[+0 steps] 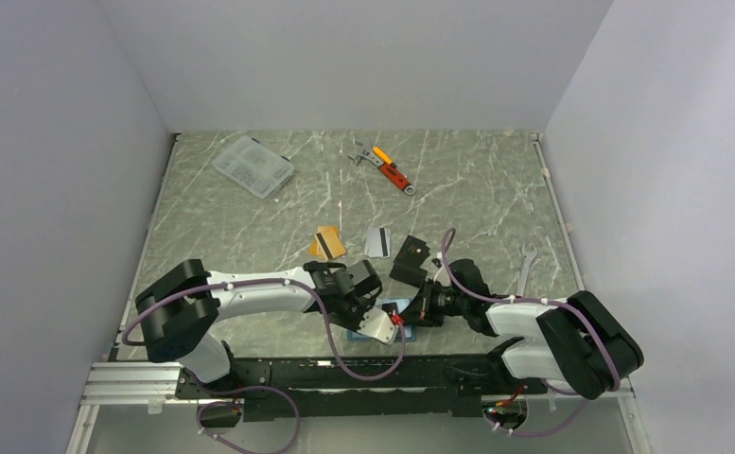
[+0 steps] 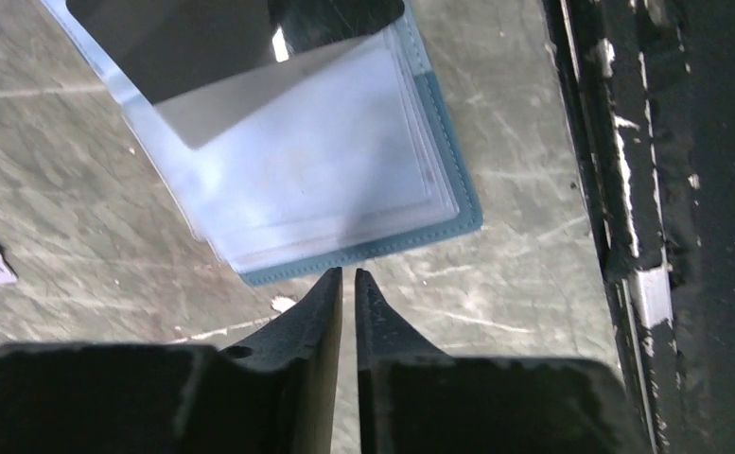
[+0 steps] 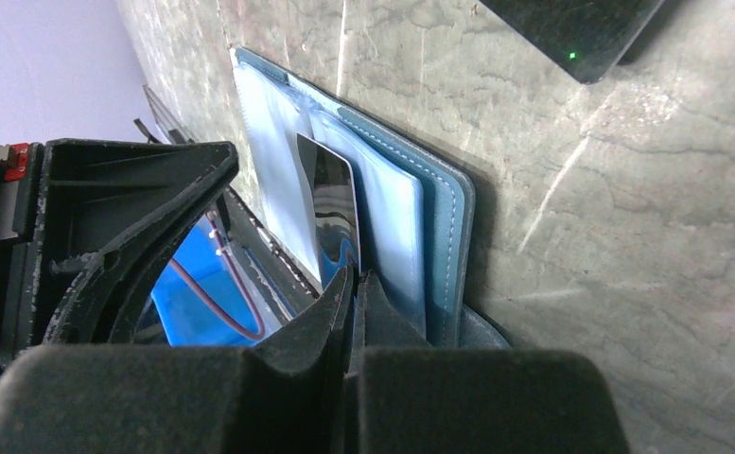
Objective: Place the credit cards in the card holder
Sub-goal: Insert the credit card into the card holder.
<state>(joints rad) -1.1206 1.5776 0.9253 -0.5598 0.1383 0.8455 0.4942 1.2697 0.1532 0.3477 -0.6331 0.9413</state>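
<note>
The teal card holder lies open near the table's front edge, clear sleeves up. A shiny grey credit card stands slanted into its sleeves. My right gripper is shut on that card's near end. My left gripper sits at the holder's near edge, its jaws a narrow slit apart with nothing between them. Orange credit cards and a silver-grey one lie flat further back.
A clear plastic box and an orange-red tool lie at the back. A wrench lies to the right. The black base rail runs close beside the holder. A black block with a green light is ahead of the right gripper.
</note>
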